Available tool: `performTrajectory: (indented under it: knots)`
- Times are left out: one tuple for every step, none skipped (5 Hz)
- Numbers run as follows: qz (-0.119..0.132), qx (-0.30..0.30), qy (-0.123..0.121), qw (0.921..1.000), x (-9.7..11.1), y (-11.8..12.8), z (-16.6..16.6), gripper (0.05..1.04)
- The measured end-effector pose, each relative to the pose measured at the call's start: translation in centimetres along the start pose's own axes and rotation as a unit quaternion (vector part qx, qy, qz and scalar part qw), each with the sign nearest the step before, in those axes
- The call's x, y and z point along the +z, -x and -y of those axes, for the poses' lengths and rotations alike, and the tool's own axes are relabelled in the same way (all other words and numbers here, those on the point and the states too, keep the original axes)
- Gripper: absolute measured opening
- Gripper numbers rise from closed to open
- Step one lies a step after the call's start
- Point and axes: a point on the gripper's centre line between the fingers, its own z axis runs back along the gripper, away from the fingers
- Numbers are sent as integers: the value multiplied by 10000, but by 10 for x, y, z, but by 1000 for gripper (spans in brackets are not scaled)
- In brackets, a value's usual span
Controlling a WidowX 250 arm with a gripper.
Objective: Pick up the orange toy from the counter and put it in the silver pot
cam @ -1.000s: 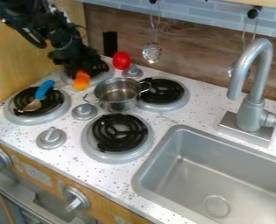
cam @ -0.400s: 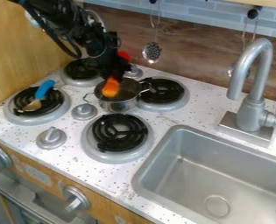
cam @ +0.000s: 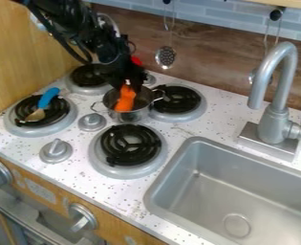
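The black gripper (cam: 128,87) hangs over the silver pot (cam: 132,116), its fingers apart at the pot's back rim. Between and below them is an orange object (cam: 125,99), leaning inside the pot; whether it still touches a finger cannot be made out. The pot stands among the burners, at the left edge of the back right one. Behind the gripper, a red object (cam: 136,61) is partly hidden.
A blue-handled spoon (cam: 48,97) lies on the left burner (cam: 62,122). Another burner (cam: 128,145) sits in front of the pot. At the right are the sink (cam: 168,178) and the tall faucet (cam: 277,103). A slotted ladle (cam: 165,57) hangs at the back wall.
The gripper has moved right from the back left burner to the pot, carrying the orange object along. Since the middle frame its fingers have spread, and the orange object sits lower in the pot.
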Motion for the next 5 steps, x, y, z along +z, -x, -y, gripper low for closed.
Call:
performTrajectory:
  knots:
    - [1, -19, 128, 9999, -1, 2, 4, 995]
    - [-25, -8, 236, 9997, 2, 6, 7, 1007]
    - [239, -8, 269, 9994, 34, -10, 3, 1003]
    - [411, 20, 147, 9990, 63, -16, -12, 1001]
    - [448, -24, 136, 9989, 67, -18, -12, 1001]
